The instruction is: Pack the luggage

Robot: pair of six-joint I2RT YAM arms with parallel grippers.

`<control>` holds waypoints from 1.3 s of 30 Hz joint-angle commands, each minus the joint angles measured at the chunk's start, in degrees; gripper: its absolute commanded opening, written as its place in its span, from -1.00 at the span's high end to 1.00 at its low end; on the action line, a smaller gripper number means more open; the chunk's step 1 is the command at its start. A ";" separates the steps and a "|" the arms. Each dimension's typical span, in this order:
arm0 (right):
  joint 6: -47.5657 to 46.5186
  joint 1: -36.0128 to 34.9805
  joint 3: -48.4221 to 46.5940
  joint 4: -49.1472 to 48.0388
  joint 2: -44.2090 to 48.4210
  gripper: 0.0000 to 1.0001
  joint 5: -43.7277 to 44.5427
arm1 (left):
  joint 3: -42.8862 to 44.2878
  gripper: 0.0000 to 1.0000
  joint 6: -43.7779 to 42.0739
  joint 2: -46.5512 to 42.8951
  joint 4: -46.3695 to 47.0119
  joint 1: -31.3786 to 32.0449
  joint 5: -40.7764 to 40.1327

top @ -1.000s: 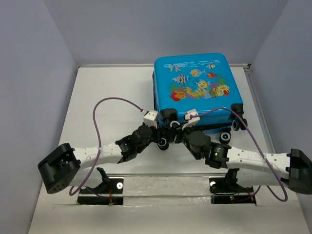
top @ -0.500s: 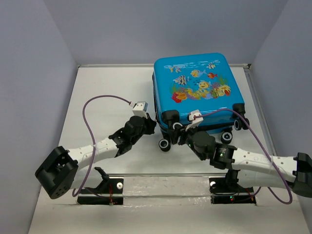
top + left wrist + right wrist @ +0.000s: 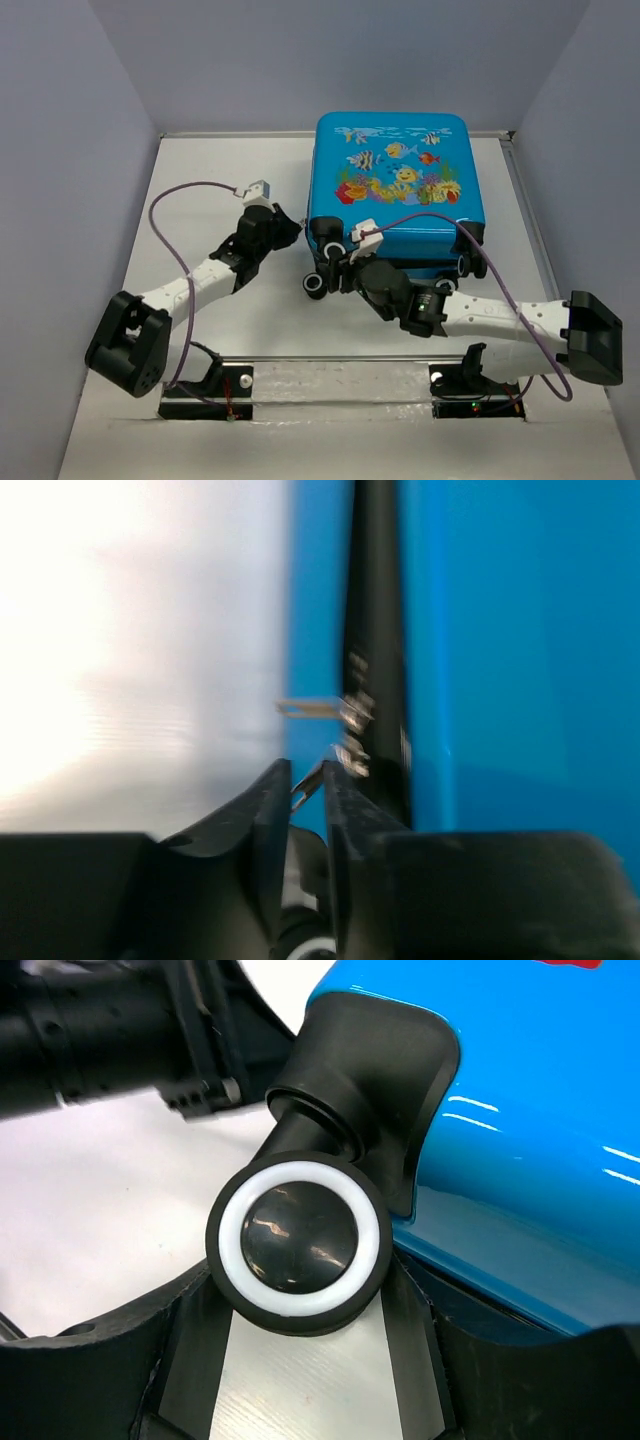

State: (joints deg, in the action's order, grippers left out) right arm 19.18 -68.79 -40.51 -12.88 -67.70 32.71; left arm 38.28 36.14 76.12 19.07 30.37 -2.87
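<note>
The luggage (image 3: 395,175) is a bright blue suitcase lying shut on the table, fish print facing up. At its left side, my left gripper (image 3: 290,228) is opening at a thin metal zipper pull (image 3: 308,783), beside the black zipper edge (image 3: 375,630) and the blue shell (image 3: 520,630). My right gripper (image 3: 335,275) sits at the near-left corner. Its jaws are closed on a black wheel with a white ring (image 3: 298,1243), both fingers (image 3: 195,1305) touching it, below the blue shell (image 3: 540,1110). In the right wrist view that gripper (image 3: 300,1280) shows only its fingers.
The suitcase rests on a white table (image 3: 210,190) enclosed by grey-blue walls on the left, back and right. Another wheel (image 3: 462,265) sticks out at the near-right corner. Purple cables (image 3: 165,215) loop over both arms. Arm base plates (image 3: 205,385) sit at the near edge.
The suitcase has slid left and turned a little, its wheel held in my right gripper. My left arm swung left and back, from the near wheels to the suitcase's left side.
</note>
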 commanded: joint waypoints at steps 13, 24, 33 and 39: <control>-0.90 -7.14 -29.16 -3.39 -24.58 0.61 -15.13 | 6.44 -0.98 -6.78 -49.39 -16.50 -6.90 -19.81; 0.69 -8.72 -20.68 14.08 -1.85 -1.00 -7.04 | 12.43 -0.98 -8.11 -52.21 -22.32 -6.90 0.56; 1.21 -8.72 -8.45 21.06 37.76 -1.00 2.69 | 13.49 -0.98 -8.28 -51.86 -20.30 -6.90 7.79; -0.98 -8.72 -5.98 23.17 46.25 -1.00 8.68 | 11.47 -0.98 -8.80 -51.60 -17.23 -6.90 9.12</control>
State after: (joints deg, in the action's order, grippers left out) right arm 20.27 -77.47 -48.56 6.07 -21.50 36.05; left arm 49.84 28.97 24.32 -3.25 23.31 3.38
